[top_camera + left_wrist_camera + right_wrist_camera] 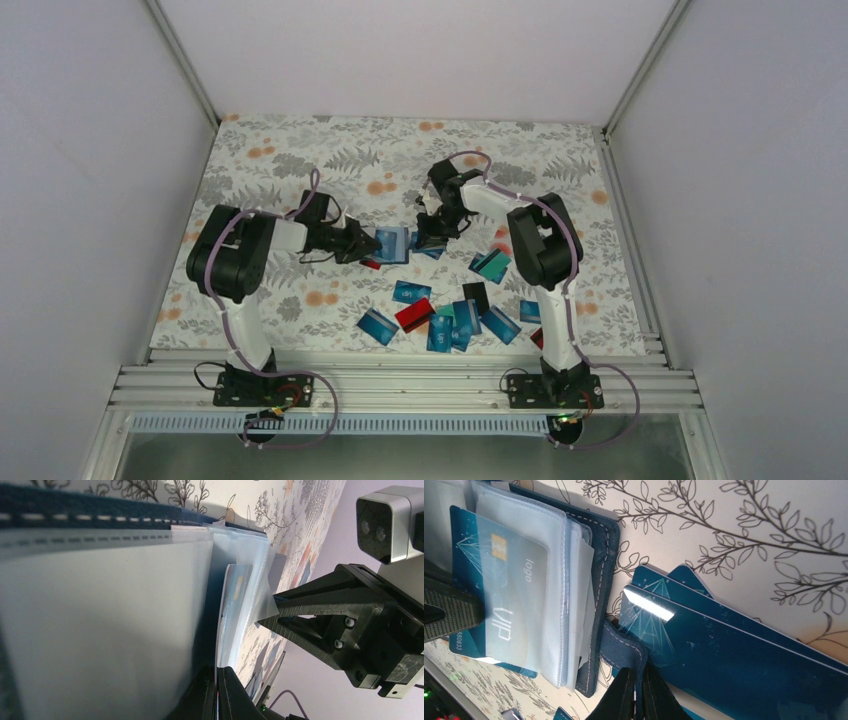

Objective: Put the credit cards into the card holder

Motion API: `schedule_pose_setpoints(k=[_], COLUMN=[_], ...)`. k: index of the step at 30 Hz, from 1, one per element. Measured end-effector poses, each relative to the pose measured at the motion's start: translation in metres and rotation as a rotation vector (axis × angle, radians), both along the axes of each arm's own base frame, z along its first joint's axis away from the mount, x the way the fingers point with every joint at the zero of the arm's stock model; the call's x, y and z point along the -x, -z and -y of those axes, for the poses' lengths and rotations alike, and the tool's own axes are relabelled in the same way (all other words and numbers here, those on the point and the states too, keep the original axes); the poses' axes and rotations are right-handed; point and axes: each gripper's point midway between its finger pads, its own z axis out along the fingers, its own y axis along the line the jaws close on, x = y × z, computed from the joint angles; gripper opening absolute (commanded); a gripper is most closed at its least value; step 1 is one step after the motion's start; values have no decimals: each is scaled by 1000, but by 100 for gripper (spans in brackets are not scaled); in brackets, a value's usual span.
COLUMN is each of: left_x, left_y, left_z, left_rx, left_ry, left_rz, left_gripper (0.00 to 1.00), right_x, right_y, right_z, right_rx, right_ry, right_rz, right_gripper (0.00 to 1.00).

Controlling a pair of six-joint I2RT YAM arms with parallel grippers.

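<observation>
The card holder (392, 243) lies open mid-table, a navy wallet (602, 545) with stitched edges and clear plastic sleeves (549, 580). A teal credit card (506, 587) marked "VIP" sits partly inside one sleeve. My left gripper (217, 674) is shut on the edge of this card. My right gripper (638, 676) is shut on the holder's navy strap (624, 647). Dark blue credit cards (749, 645) lie fanned just beside the strap. Other credit cards (450, 325) lie scattered nearer the arms, among them a red one (413, 314) and a black one (476, 295).
The floral tablecloth (300, 150) covers the table inside white walls. Another red card (370, 264) peeks out below the left gripper (362, 245). The right gripper (432, 230) faces it across the holder. A metal rail (400, 380) runs along the near edge.
</observation>
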Motion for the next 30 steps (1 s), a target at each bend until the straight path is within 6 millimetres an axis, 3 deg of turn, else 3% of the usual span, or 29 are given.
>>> schedule_pose_setpoints(k=[24, 30], left_x=[-26, -30], left_y=[-5, -4], left_z=[13, 19], left_rx=[10, -11], left_ry=[-37, -45], left_rz=[45, 54], left_gripper=[3, 24], right_x=[0, 0], right_y=[0, 0], right_z=[-1, -2], right_rx=[-10, -17], right_ry=[0, -1], right_rz=[-3, -3], right_gripper=[4, 4])
